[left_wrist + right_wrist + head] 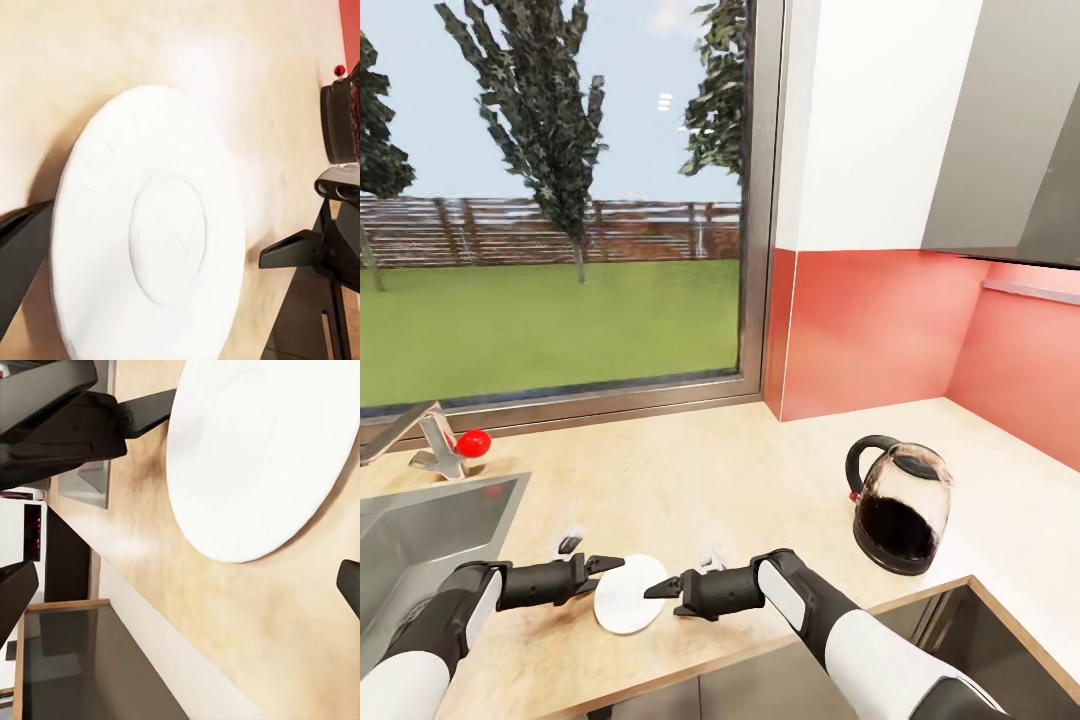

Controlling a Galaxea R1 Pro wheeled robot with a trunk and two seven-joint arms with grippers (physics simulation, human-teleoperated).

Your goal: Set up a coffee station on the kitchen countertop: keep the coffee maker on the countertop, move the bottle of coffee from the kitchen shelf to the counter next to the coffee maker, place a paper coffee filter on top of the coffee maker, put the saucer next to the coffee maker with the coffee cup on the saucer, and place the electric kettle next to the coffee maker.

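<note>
- Closest to the robot, the saucer (pixel 628 593) lies flat on the light wood countertop (pixel 690 480), near the front edge, right between the two grippers.
- The left gripper (pixel 612 565) comes in from the sink side with its black fingertips at the saucer's rim. In the left wrist view the saucer (pixel 146 232) sits between two dark fingers, the left one this gripper's and the right one the other gripper's.
- The right gripper (pixel 660 588) points at the saucer from the other side, tips at or just over the rim. The right wrist view has the saucer (pixel 259 450) ahead of it, with one finger (pixel 15 600) at one edge of the frame and the other at the opposite edge, so this one's wide apart. Can't tell if either gripper actually touches the plate.
- A bit further back and well off to the robot's right, the electric kettle (pixel 898 505) stands upright on the countertop: glass body, dark inside, black handle facing the sink side. It also peeks into the edge of the left wrist view (pixel 341 120).
- On the robot's left, the steel sink (pixel 420 540) is set into the counter, with a faucet (pixel 430 440) that has a red knob (pixel 472 443).
- Behind all that are the big window (pixel 560 200), with lawn, trees and a fence outside, and the red backsplash (pixel 880 330) in the corner.
</note>
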